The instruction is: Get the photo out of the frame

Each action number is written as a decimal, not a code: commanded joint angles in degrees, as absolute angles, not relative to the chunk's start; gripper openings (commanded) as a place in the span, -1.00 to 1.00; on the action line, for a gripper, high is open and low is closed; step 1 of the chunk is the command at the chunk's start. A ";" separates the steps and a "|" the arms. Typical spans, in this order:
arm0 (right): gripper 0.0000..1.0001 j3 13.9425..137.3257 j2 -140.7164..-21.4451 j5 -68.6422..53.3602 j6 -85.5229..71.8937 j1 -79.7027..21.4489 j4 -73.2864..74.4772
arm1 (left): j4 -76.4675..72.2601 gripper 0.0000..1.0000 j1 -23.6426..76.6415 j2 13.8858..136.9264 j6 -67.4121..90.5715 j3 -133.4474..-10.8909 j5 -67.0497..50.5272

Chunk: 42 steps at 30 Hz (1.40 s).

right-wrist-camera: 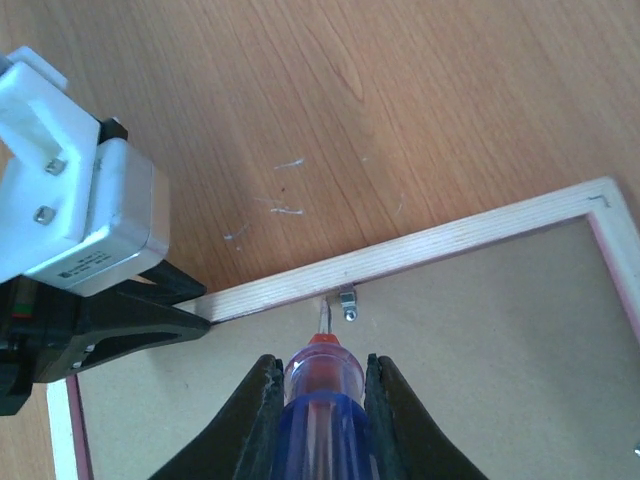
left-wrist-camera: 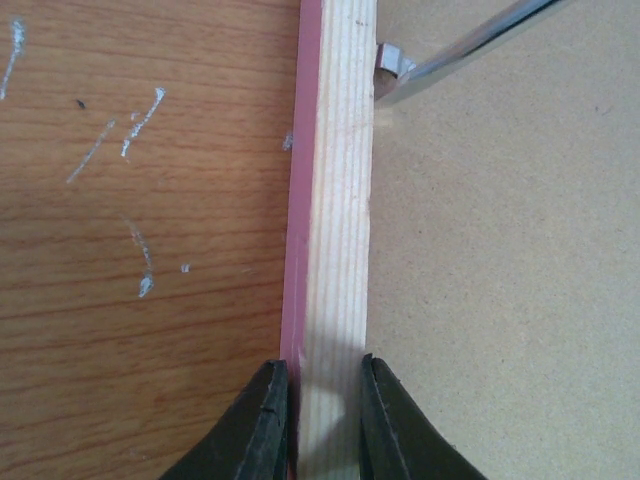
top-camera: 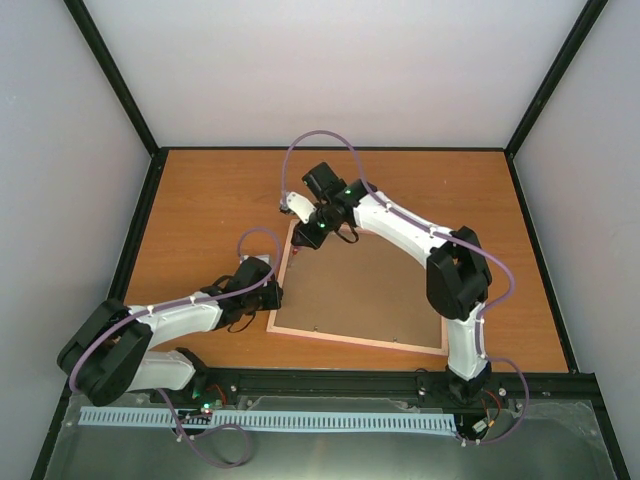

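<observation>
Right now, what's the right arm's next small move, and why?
Probably lever the screwdriver tip sideways to swing the metal clip off the backing board: the tip sits at the clip, and the left pincer clamps the frame rail steady.

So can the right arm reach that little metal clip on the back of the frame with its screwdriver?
Probably yes. The right gripper holds the screwdriver with its tip right beside the clip, and nothing lies between them. The left gripper pinches the frame by its edge.
</observation>
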<state>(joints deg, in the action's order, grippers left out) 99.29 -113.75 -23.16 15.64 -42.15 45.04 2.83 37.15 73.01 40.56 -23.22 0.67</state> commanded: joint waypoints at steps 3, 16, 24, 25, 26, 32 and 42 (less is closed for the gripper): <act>-0.95 102.15 -116.83 -23.19 16.41 -42.36 44.65 | 4.92 -0.98 37.44 72.81 42.63 -21.53 -0.09; -0.94 103.03 -117.52 -6.49 12.43 -43.32 45.42 | 4.82 -0.98 37.44 72.48 42.71 -21.01 -0.09; -0.94 103.06 -115.24 7.03 10.31 -45.08 44.65 | 4.64 -0.98 37.44 72.73 42.63 -21.01 -0.09; -0.95 103.09 -114.92 7.82 10.09 -45.09 44.60 | 4.58 -0.99 37.44 72.77 42.56 -21.01 -0.13; -0.94 103.08 -114.59 8.36 10.09 -45.09 44.50 | 4.58 -0.98 37.43 72.71 42.56 -21.01 -0.13; -0.95 102.95 -112.14 12.29 10.52 -45.09 43.97 | 4.65 -0.98 37.44 72.77 42.37 -21.16 -0.01; -0.94 101.56 -108.17 10.34 10.79 -43.69 44.77 | 5.24 -0.98 37.44 72.31 43.12 -21.09 0.62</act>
